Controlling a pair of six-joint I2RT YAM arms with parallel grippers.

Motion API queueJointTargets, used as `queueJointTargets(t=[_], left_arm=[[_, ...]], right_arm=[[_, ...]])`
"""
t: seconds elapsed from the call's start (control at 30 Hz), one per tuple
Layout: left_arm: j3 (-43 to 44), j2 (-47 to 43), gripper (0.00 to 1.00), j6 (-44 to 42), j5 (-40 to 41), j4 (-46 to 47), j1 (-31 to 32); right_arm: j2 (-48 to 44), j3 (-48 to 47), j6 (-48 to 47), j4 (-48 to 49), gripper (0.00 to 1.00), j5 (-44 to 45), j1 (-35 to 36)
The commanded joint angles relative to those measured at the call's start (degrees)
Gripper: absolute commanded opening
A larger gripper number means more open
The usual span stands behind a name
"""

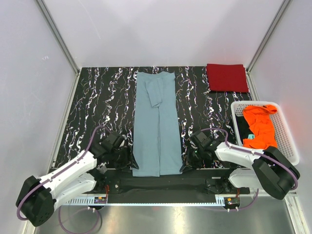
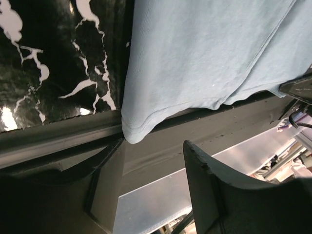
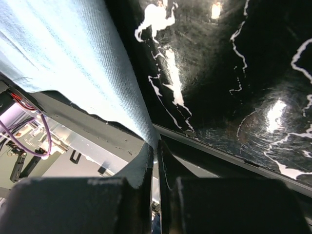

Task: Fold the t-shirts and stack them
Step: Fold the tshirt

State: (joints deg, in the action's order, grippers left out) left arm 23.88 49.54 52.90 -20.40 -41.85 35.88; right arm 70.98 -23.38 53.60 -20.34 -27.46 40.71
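Shirt [image 3: 73,63] pinched by right end effector [image 3: 156,163]

Basket [image 1: 287,136] right of central shirt [image 1: 157,126].

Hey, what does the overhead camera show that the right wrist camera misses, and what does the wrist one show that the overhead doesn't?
Only overhead: the folded dark red t-shirt at the far right corner, the white plastic slatted basket holding the bright orange t-shirt, and the left gripper near the table's front edge. Only the wrist: that the right gripper is pinched shut on the cloth's near edge. Both: the dusty grey-blue t-shirt, laid out long, on the black white-veined table.
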Motion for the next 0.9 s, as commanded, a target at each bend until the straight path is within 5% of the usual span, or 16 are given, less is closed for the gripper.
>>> queueJointTargets(t=[0.0,0.33,0.87], left_arm=[[0.38,-0.42,0.55,3.96,3.97,0.98,2.09],[-0.58,3.11,0.49,3.70,8.45,1.59,4.64],[-4.72,5.83,0.44,3.26,1.78,10.90,4.55]], right_arm=[[0.03,-2.20,-1.22,-1.02,0.05,1.01,-0.45],[0.65,-3.34,-1.75,-1.02,0.05,0.57,-0.45],[0.39,-3.43,-1.31,-1.02,0.05,0.74,-0.46]])
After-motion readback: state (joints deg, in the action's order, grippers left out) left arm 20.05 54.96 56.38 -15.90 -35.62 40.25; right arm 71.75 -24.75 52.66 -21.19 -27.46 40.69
